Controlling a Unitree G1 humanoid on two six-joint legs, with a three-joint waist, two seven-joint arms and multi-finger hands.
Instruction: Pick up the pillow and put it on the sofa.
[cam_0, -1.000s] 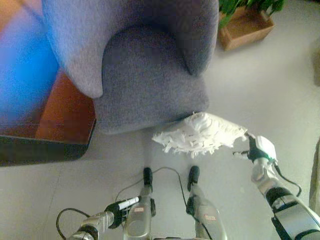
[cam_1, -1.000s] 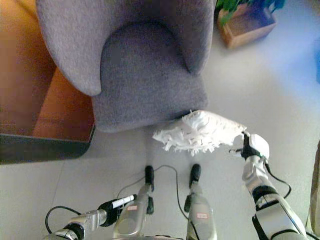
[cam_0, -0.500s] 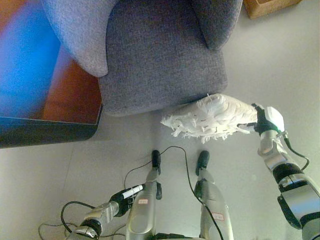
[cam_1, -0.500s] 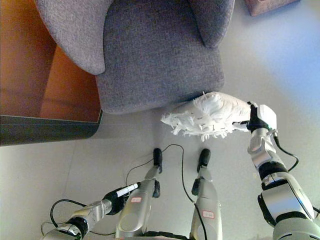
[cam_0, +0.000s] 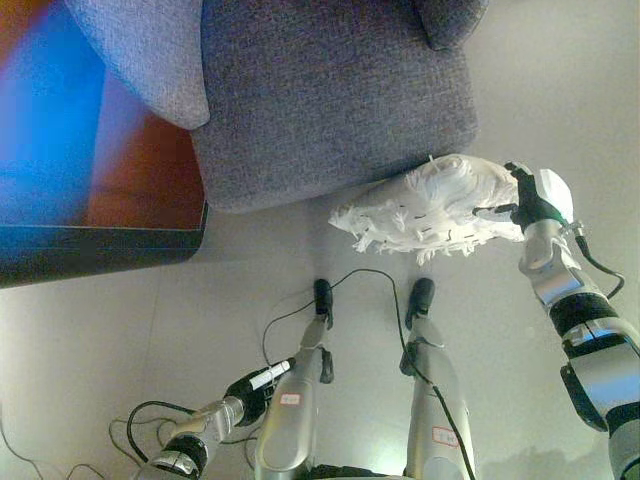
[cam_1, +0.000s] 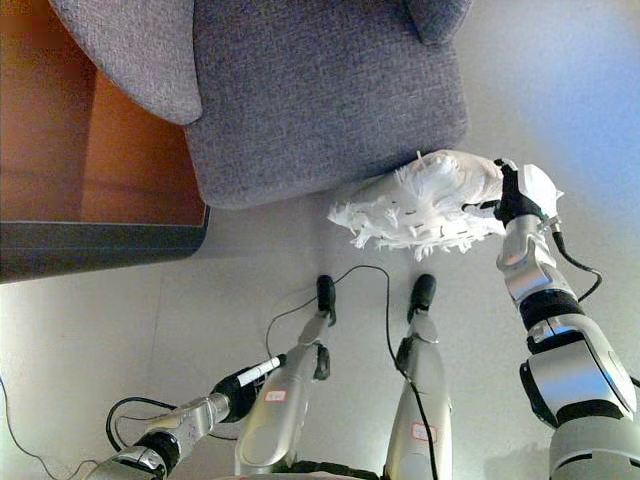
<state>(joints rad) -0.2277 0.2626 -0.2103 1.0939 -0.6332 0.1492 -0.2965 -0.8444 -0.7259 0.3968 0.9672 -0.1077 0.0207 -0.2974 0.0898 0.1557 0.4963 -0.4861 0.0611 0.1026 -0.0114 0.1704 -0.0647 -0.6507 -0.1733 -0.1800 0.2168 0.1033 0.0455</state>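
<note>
A white fluffy pillow (cam_0: 430, 206) with shaggy fringes rests on the floor just in front of the grey sofa (cam_0: 330, 90), near the right front corner of its seat. My right hand (cam_0: 530, 200) is open at the pillow's right end; it also shows in the right eye view (cam_1: 520, 195). My left hand (cam_0: 255, 385) hangs low at the bottom left, dark fingers open, holding nothing. The sofa's seat cushion is bare, with a curved arm (cam_0: 140, 50) on its left side.
A brown wooden panel with a dark lower edge (cam_0: 100, 240) stands left of the sofa. Pale floor (cam_0: 560, 90) lies to the right of the sofa and in front of it.
The camera has moved closer to the sofa, so the plant box has left the view. My right hand has moved lower and nearer the pillow.
</note>
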